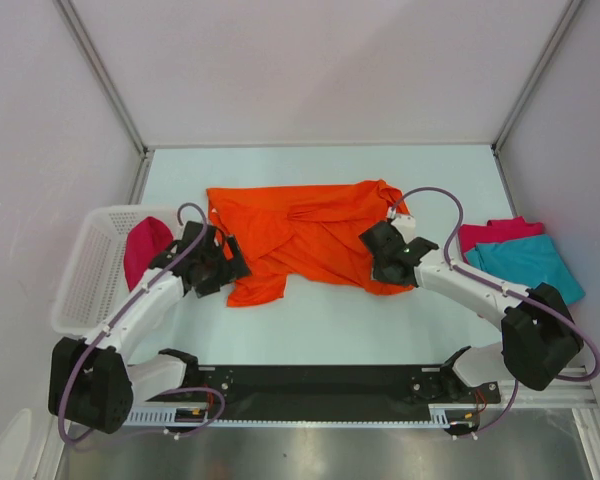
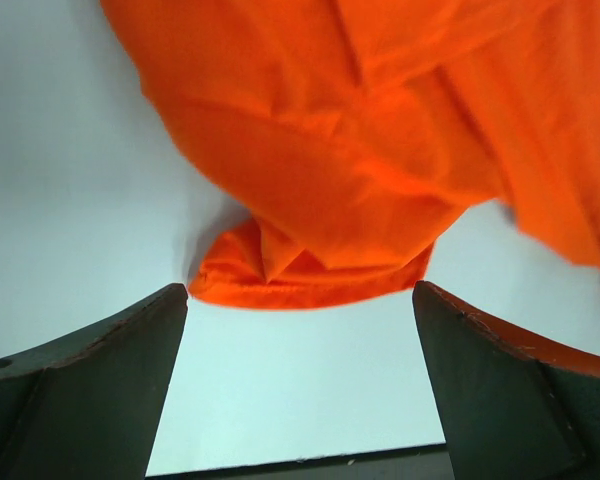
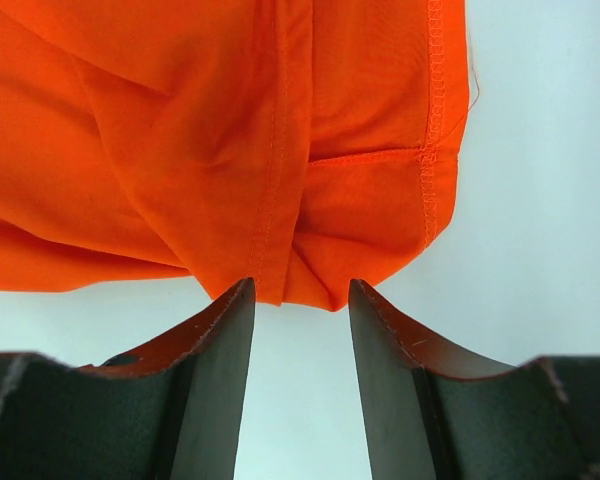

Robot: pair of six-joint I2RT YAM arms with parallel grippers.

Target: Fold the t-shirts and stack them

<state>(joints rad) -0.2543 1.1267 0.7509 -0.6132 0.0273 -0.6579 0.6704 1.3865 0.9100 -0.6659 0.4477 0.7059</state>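
Orange t-shirt point(image 1: 310, 235) lies long axis left-right; left claw point(image 2: 300, 290) and right claw point(image 3: 300, 285) released.

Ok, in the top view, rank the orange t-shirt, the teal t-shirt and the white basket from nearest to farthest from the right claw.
1. Orange t-shirt: middle of the table, its edge right at the right claw.
2. Teal t-shirt: folded at the table's right side.
3. White basket: far left side, beyond the left arm.
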